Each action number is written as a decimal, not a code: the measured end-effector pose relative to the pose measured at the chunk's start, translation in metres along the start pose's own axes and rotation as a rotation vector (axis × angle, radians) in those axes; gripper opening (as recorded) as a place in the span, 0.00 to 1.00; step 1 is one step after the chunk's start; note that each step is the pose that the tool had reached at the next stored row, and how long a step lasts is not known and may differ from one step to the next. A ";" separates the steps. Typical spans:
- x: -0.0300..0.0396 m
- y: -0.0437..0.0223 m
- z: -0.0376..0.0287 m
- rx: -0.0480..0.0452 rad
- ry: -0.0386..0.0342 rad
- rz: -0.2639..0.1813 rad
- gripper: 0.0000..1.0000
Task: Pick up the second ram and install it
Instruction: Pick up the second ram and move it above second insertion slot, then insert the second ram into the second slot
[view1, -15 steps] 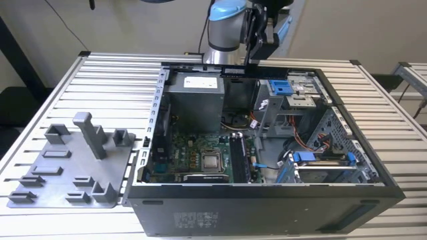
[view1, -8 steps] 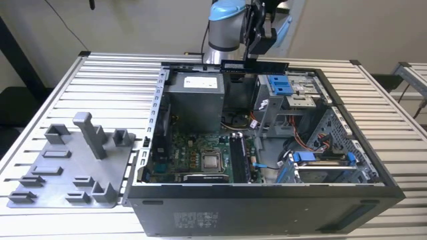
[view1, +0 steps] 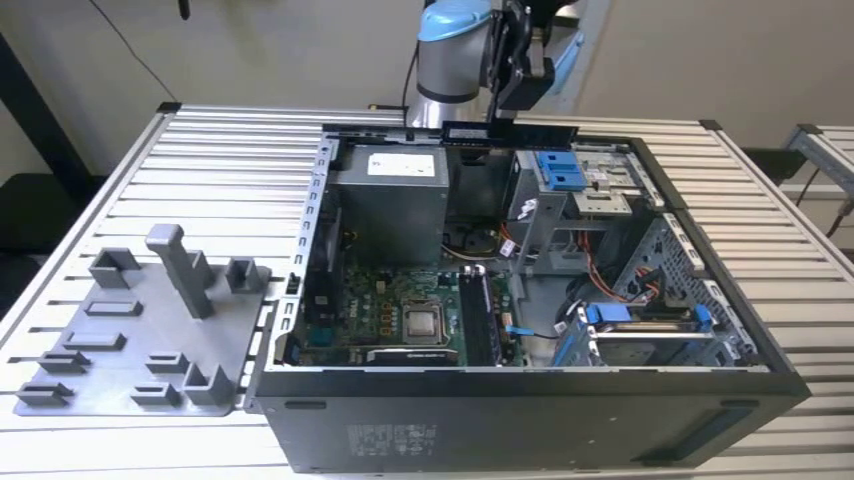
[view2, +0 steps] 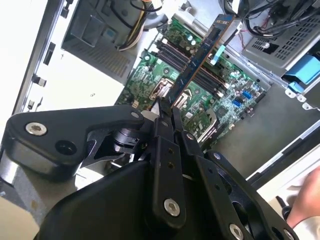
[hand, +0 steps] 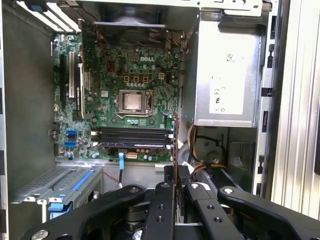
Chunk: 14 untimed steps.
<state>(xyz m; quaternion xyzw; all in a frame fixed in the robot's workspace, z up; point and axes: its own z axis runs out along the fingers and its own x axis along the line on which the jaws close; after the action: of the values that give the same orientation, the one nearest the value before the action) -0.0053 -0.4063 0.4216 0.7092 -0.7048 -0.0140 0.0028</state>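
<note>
Close up in the second wrist view, the gripper (view2: 165, 111) has its black fingers clamped near the middle of the second ram (view2: 199, 59), which juts out over the green motherboard (view2: 145, 82). In the exterior view the stick hangs level above the far edge of the open computer case (view1: 534, 410), well clear of the memory slots (hand: 132, 132).

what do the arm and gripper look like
The arm is a silver-grey tube with a pale blue joint cap. The gripper is matte black: flat, rounded linkage bars pinned with silver hex screws, narrowing to slim jaws.
</note>
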 end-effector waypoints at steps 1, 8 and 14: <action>0.0005 0.0001 0.0000 0.0000 -0.0001 0.000 0.14; 0.0029 0.0000 0.0000 0.0000 -0.0001 0.000 0.14; 0.0030 0.0000 0.0000 0.0000 0.0000 0.000 0.14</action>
<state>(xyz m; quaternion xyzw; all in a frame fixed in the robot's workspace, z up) -0.0053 -0.4093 0.4216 0.7093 -0.7047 -0.0140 0.0028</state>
